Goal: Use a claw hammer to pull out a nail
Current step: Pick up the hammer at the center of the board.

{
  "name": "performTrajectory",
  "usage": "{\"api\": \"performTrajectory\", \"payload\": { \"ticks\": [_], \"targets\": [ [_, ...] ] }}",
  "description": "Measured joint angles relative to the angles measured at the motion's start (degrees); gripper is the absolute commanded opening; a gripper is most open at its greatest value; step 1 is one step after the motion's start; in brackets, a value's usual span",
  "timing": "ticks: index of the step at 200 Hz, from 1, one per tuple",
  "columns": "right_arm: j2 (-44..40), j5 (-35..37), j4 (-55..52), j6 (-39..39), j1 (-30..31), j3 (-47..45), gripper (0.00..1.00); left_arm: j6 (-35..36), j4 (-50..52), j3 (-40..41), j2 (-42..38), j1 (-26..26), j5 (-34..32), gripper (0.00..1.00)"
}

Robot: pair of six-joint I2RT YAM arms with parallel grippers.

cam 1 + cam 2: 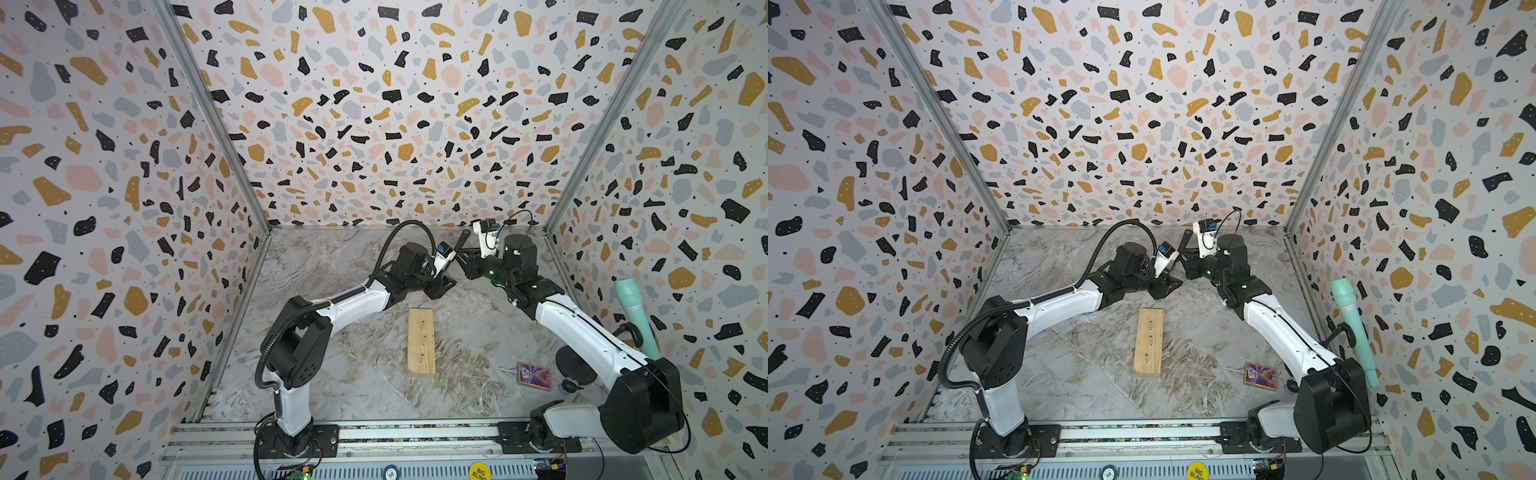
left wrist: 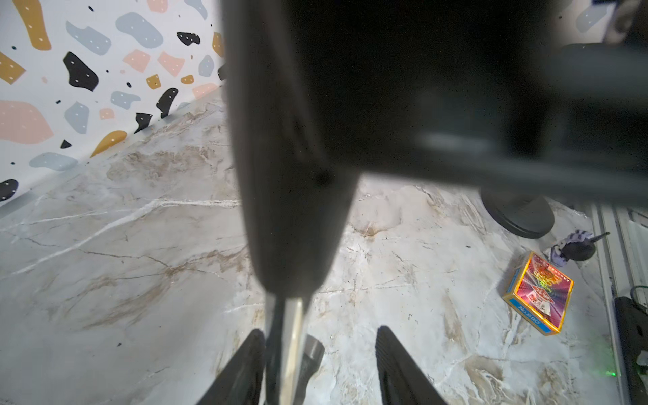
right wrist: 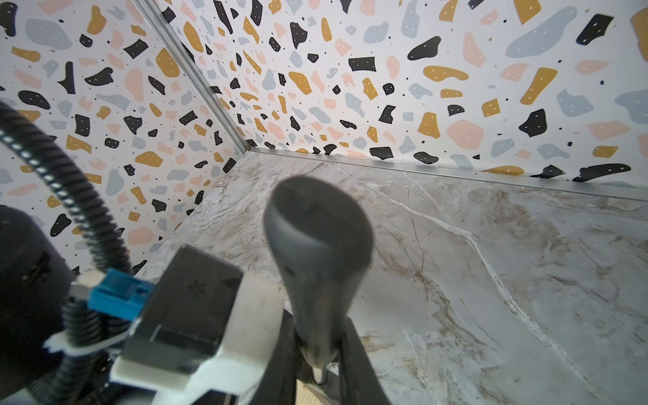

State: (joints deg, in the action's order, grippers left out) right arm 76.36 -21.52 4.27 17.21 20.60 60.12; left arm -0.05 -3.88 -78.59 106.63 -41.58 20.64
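Note:
The claw hammer [image 1: 462, 241] [image 1: 1185, 241] hangs above the back of the table, black handle up. My right gripper [image 1: 469, 266] [image 3: 317, 326] is shut on the handle's lower end; the handle [image 3: 315, 238] rises in front of that wrist camera. My left gripper [image 1: 451, 282] [image 2: 321, 333] is open around the silvery shaft [image 2: 292, 333]. One finger lies against the shaft and the other stands well apart. The hammer head [image 2: 312, 354] shows just beyond. A wooden block [image 1: 421, 341] [image 1: 1148, 341] lies mid-table with small marks along its middle. I cannot make out the nail.
A mint-green cylinder [image 1: 636, 316] leans on the right wall. A colourful card box [image 1: 534, 375] [image 2: 538, 292] and a black disc [image 1: 575, 365] lie at the front right. Patterned walls close in three sides; a metal rail runs along the front.

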Motion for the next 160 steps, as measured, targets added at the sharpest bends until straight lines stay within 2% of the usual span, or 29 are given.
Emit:
{"api": "performTrajectory", "payload": {
  "ticks": [32, 101, 128, 160],
  "targets": [
    [-0.6, -1.7, -0.3, -0.5, -1.1, 0.0, 0.0, -0.2, 0.0, 0.0, -0.2, 0.0, 0.5, 0.19],
    [-2.7, -4.8, 1.6, 0.4, -2.5, -0.9, 0.0, -2.6, -1.8, 1.1, -2.3, 0.0, 2.4, 0.0],
    [-2.9, -5.4, 2.7, 0.9, -2.5, -1.4, 0.0, -4.7, -3.3, 2.3, -3.0, -0.2, 2.4, 0.0],
    [-2.8, -5.7, 3.5, 1.6, -2.5, -1.8, 0.21, -7.3, -4.0, 3.3, -3.8, -1.0, -0.2, 0.0]
  ]
}}
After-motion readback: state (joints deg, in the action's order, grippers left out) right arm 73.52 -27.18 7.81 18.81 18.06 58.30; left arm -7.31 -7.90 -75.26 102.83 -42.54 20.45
